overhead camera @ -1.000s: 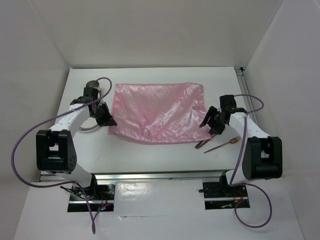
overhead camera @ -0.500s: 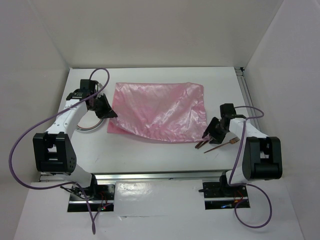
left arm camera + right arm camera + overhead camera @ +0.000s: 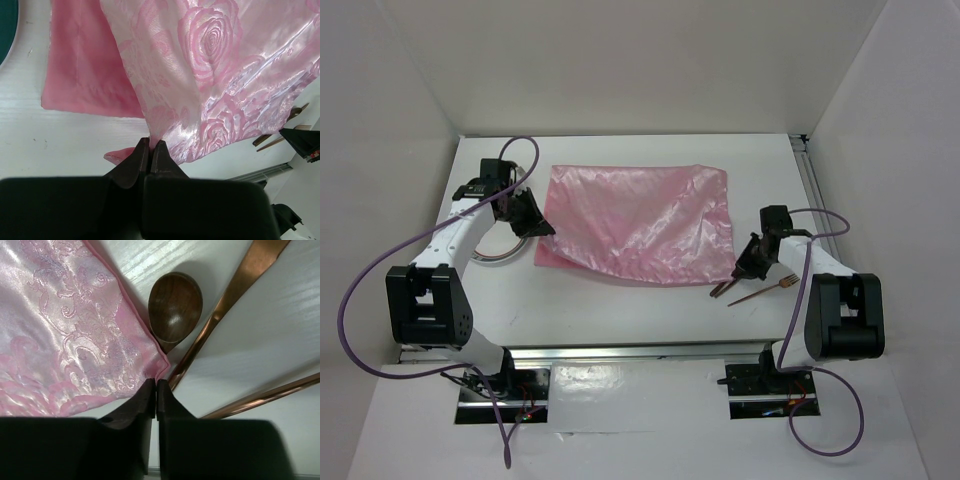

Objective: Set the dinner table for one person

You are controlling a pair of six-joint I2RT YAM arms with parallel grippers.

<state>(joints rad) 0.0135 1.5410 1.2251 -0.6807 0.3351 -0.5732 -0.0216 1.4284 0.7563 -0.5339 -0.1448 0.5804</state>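
Since a second before, the right gripper (image 3: 154, 386) had come down from above the utensils to the near right corner of the pink cloth (image 3: 635, 220), and its spread jaws had closed. The left gripper (image 3: 149, 146) had shifted slightly toward the far side.

The right fingertips were pressed together on the very tip of that corner, pinching the hem. Just beyond them lay a dark wooden spoon (image 3: 175, 305), its bowl touching the cloth's edge. A copper-coloured handle (image 3: 235, 290) ran slantwise beside the spoon, and a fork (image 3: 772, 287) lay a little further right.

The left fingers were likewise shut tight, gripping the cloth's left edge, and a fold patterned with roses rose from them.

Everything rested on the dinner table (image 3: 620, 315), the wide white top spanning the view, with metal rails along its near and right edges.
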